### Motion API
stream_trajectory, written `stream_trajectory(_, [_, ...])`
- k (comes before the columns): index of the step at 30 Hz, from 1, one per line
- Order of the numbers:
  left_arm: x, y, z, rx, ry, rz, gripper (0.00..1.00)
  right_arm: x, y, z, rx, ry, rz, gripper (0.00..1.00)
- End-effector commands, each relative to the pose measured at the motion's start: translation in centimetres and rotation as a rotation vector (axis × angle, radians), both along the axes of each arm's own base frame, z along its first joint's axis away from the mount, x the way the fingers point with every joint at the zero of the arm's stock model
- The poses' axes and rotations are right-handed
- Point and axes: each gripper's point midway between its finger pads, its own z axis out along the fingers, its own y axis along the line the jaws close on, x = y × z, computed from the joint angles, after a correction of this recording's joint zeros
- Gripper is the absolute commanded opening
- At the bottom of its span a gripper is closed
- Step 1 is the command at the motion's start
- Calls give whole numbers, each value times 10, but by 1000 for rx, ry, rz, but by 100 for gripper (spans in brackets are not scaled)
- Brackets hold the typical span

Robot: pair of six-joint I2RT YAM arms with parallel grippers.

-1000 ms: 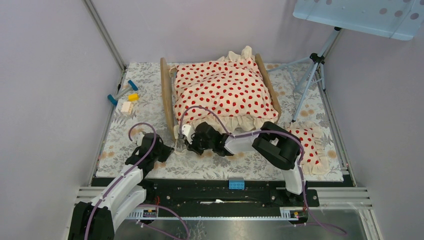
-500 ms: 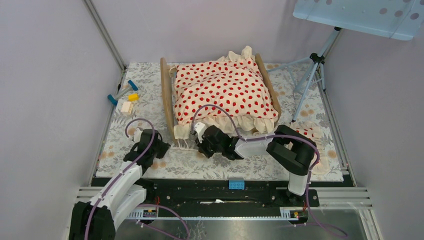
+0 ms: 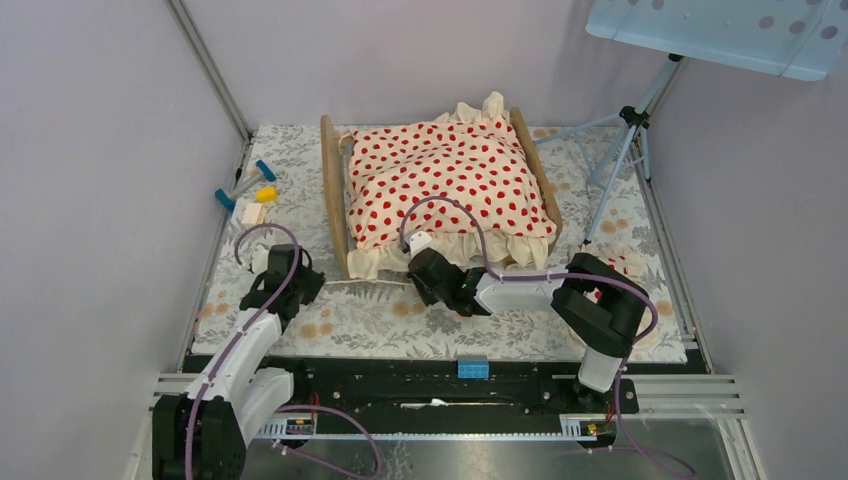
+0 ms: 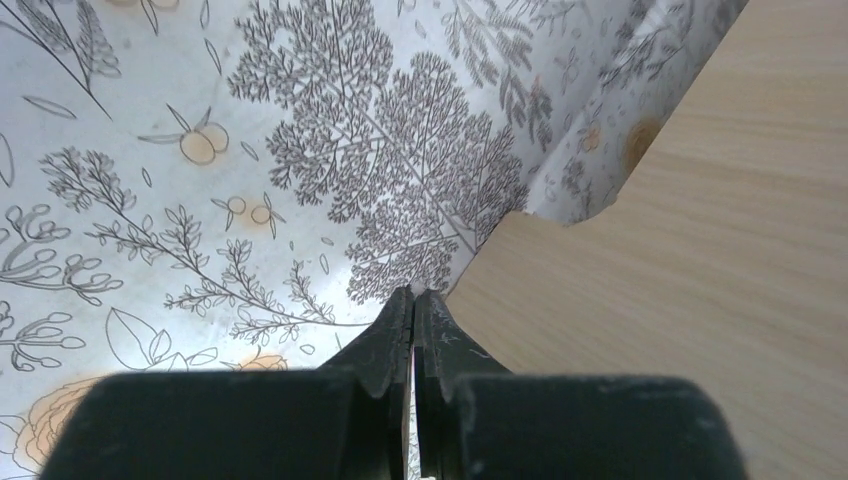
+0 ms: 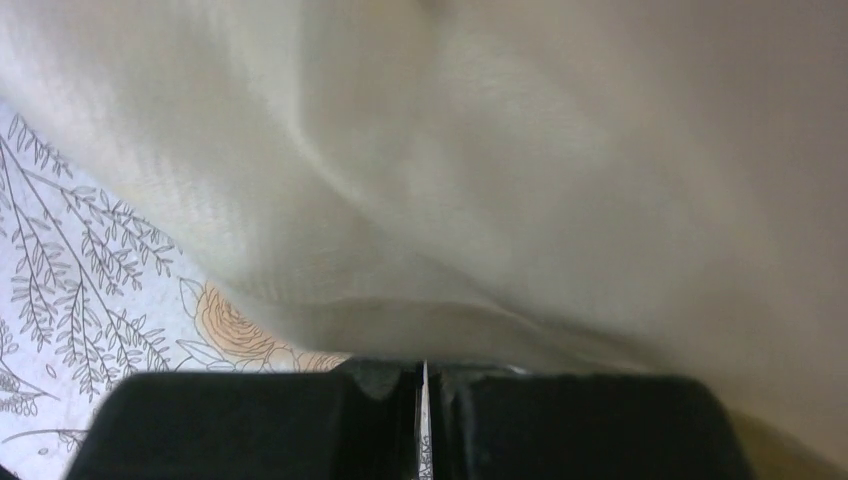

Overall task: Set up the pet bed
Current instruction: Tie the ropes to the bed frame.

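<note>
The pet bed [image 3: 334, 195] stands at the back middle of the flowered mat, and only its two light-wood end boards show. A cream red-dotted blanket [image 3: 450, 180] covers it, with its ruffle hanging over the near side. My right gripper [image 3: 421, 248] is shut, its tips tucked under that cream ruffle [image 5: 480, 200]; whether any cloth is pinched is hidden. My left gripper [image 3: 277, 266] is shut on a thin cream cord, low over the mat. In its wrist view the fingertips [image 4: 413, 297] sit just beside the corner of the left end board [image 4: 690, 250].
A small red-dotted pillow [image 3: 628, 292] lies at the right, half behind my right arm. Small blue, yellow and white blocks [image 3: 250, 196] lie at the mat's left edge. A tripod [image 3: 622, 150] stands at the back right. A blue block [image 3: 473, 367] sits on the front rail.
My right gripper has slid to the right along the blanket's near ruffle and closed fully. My left gripper has moved to the left and toward the back, beside the bed's near corner.
</note>
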Motion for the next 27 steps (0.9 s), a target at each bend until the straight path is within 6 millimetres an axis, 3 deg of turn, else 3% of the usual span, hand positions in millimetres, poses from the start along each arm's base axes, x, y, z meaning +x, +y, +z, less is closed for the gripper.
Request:
stream_trajectory(1, [16,15,39,45,-101,21,0,21,-14,28,10,-70,-134,0])
stream_trajectory(4, [20,10,72,44,-207,-33,0,17,-9,24,26,-53,-103,0])
stream_trajectory(9, [22,-27,143,-17,-487,-257,0,24,8,29,64,-62,-86,0])
stream_trajectory(16, [16,-43,203,40,-652,-413,0,34,10,14,18,-63,-128,0])
stream_trajectory(22, [8,-60,236,44,-729,-542,0,33,5,4,10,-51,-158,0])
stream_trajectory(27, [3,-64,240,57,-738,-584,0,32,6,-3,-11,-39,-149,0])
